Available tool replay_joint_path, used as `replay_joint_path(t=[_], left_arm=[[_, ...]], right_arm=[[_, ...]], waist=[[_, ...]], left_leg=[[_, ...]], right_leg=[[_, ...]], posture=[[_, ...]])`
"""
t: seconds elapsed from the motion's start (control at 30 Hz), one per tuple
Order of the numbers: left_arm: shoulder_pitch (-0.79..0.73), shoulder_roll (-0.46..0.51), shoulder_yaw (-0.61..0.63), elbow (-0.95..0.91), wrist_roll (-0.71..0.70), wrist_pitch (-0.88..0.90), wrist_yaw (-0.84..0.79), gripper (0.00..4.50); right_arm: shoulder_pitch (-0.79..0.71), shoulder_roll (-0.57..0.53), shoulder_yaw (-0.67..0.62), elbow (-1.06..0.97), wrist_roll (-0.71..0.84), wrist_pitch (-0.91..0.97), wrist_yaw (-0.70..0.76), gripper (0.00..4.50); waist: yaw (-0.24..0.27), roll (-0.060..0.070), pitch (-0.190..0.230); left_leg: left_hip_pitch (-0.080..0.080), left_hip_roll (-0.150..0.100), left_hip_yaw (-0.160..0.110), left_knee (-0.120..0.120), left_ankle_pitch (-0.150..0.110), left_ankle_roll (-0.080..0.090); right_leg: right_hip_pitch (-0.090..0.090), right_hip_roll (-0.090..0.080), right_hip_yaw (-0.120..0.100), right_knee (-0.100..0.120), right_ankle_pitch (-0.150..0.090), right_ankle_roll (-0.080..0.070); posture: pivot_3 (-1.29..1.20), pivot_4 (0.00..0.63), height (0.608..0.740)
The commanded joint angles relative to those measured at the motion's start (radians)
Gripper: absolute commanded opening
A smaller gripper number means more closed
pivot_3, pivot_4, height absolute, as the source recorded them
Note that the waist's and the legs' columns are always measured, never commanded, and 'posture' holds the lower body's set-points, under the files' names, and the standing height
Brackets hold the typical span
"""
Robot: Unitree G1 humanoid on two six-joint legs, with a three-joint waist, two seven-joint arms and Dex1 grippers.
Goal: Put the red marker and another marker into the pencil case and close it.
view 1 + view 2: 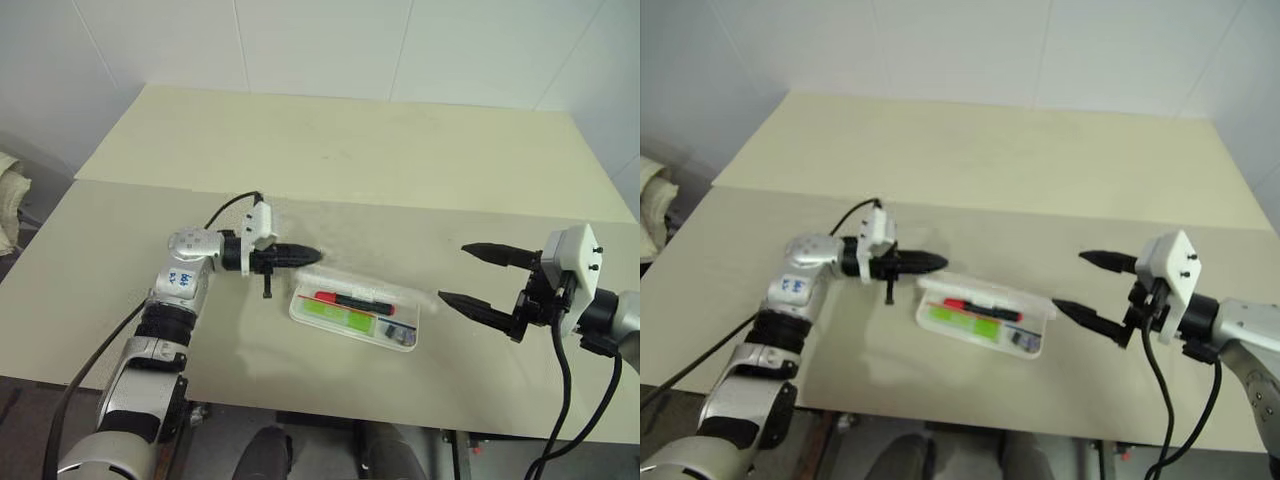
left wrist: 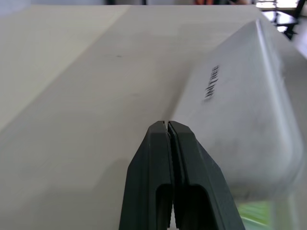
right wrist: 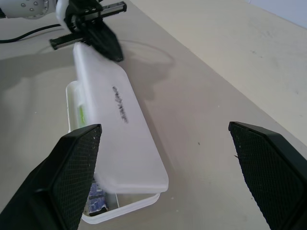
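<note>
Lid half-raised on pencil case [image 1: 354,318], both markers inside.
Left gripper [image 1: 308,256], jaws pressed together, sits at the lid's nine-o'clock end; right gripper [image 1: 466,274] gapes wide at three o'clock. Stiff, light, slippery plastic; probably best pushed down at the lid's free edge.

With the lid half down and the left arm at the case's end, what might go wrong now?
The lid stands partly raised over the pencil case; pushed by the shut left gripper at one end only, the case may slide rather than close. The red marker and green highlighter lie inside; either might block the lid.
</note>
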Motion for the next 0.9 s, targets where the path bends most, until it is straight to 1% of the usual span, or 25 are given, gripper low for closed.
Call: replay_joint_path(t=[0.03, 0.13, 0.4, 0.67, 0.9], left_arm=[[0.017, 0.017, -0.031, -0.068, -0.011, 0.007, -0.041, 0.02], [0.034, 0.031, -0.078, -0.092, 0.009, 0.013, -0.072, 0.02], [0.042, 0.038, -0.185, -0.124, 0.067, 0.061, -0.067, 0.02], [0.006, 0.025, -0.239, -0.082, 0.141, 0.076, -0.015, 0.02], [-0.007, 0.019, -0.262, -0.123, 0.123, 0.159, -0.030, 0.02]], right_arm=[[0.002, 0.007, -0.024, -0.036, 0.013, -0.011, -0.010, 4.50], [0.007, 0.010, -0.026, -0.041, 0.013, -0.011, -0.016, 4.50], [0.029, 0.027, -0.032, -0.064, 0.013, -0.011, -0.040, 4.50], [0.067, 0.056, -0.043, -0.111, 0.022, -0.010, -0.081, 4.50], [0.077, 0.076, -0.035, -0.126, 0.020, -0.015, -0.106, 4.50]], waist=[[0.000, 0.000, 0.000], [-0.001, 0.000, 0.000], [-0.002, 0.000, 0.000], [0.000, 0.000, 0.000], [-0.002, 0.000, 0.000]], left_leg=[[0.000, 0.000, 0.000, 0.000, 0.000, 0.000], [0.001, 0.000, 0.000, 0.000, 0.000, 0.000], [0.001, 0.000, 0.000, 0.001, 0.000, 0.000], [0.002, 0.000, -0.001, 0.004, 0.000, 0.000], [0.003, 0.000, -0.001, 0.009, 0.000, 0.001]], right_leg=[[0.000, 0.000, 0.000, 0.000, 0.000, 0.000], [0.000, 0.000, 0.000, -0.001, 0.000, 0.000], [0.000, 0.000, 0.001, 0.000, 0.000, 0.000], [0.003, 0.000, 0.001, 0.001, 0.000, 0.000], [0.005, 0.000, 0.001, 0.002, 0.000, 0.000]], posture=[[0.00, 0.150, 0.740], [0.00, 0.150, 0.740], [0.00, 0.150, 0.740], [0.00, 0.150, 0.740], [0.00, 0.150, 0.740]])
